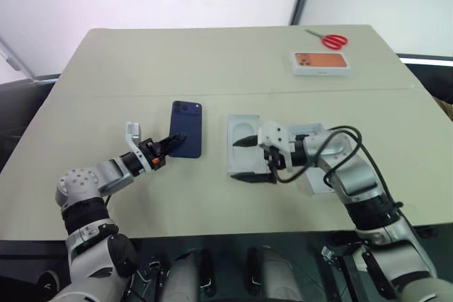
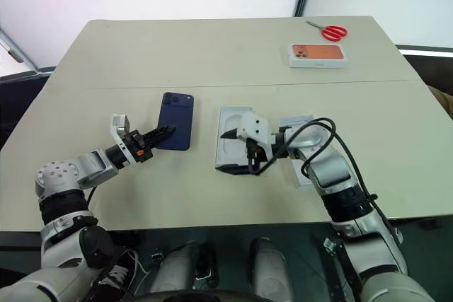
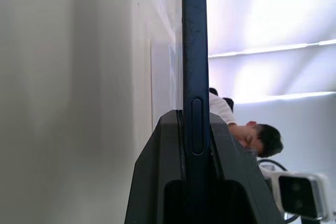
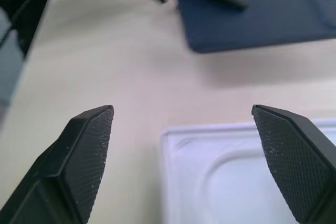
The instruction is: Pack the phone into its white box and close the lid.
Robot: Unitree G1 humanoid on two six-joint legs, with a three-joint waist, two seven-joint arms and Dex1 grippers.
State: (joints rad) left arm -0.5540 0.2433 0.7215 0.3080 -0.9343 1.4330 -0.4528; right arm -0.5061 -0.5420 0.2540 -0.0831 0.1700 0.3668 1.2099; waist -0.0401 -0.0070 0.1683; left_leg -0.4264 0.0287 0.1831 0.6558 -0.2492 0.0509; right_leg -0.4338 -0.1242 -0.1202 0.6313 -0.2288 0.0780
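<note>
Around the middle of the table, left of centre, the left gripper (image 1: 172, 142) is clamped on the near end of the phone (image 1: 187, 126), which lies back-up with its camera cluster at the far end. Just right of it, the right gripper (image 1: 253, 159) hangs with its fingers spread wide over a shallow white tray (image 1: 242, 126). Far right, an orange-pictured box (image 1: 322, 63) lies beside red-handled scissors (image 1: 329, 38); the left wrist view also catches a person (image 3: 252, 132) beyond the phone.
</note>
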